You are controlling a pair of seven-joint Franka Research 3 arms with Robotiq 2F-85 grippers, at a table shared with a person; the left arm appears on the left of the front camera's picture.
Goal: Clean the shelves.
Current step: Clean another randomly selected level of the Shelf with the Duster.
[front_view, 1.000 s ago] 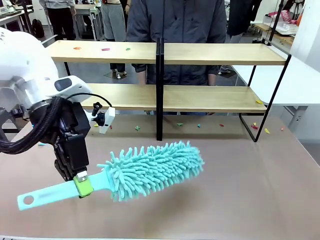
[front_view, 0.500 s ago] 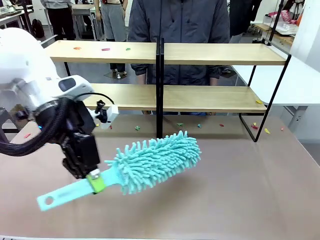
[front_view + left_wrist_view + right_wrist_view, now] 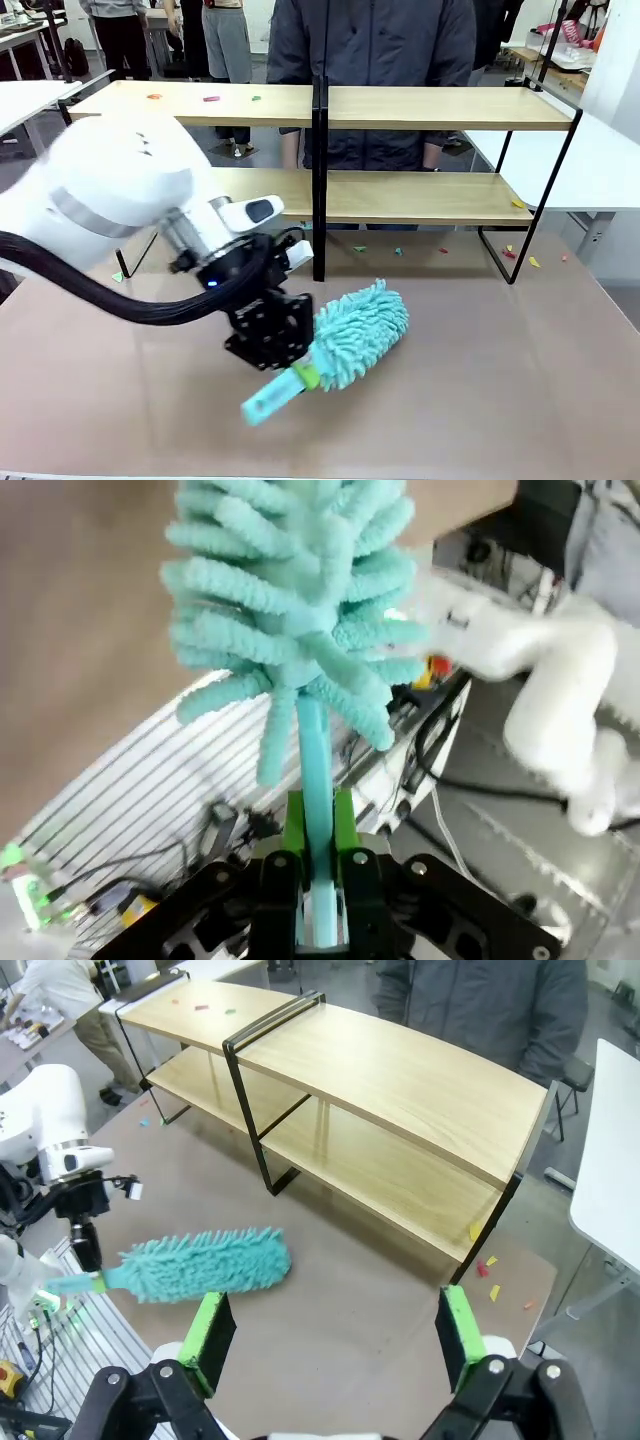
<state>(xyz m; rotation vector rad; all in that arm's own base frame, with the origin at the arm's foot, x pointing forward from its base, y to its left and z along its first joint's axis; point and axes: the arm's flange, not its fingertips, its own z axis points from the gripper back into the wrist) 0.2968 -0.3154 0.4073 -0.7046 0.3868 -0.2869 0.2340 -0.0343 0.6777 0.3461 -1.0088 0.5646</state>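
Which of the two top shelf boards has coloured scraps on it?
The top board on the robot's left, left of the black centre post: three small coloured scraps lie on it. The right top board shows none.

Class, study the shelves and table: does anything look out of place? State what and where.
Small coloured scraps lie scattered like litter: on the top board's left end, the lower board's right end, and the table under the shelves.

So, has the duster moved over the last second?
Yes. The duster, gripped in the left claw, has shifted right, toward the centre post of the shelves.
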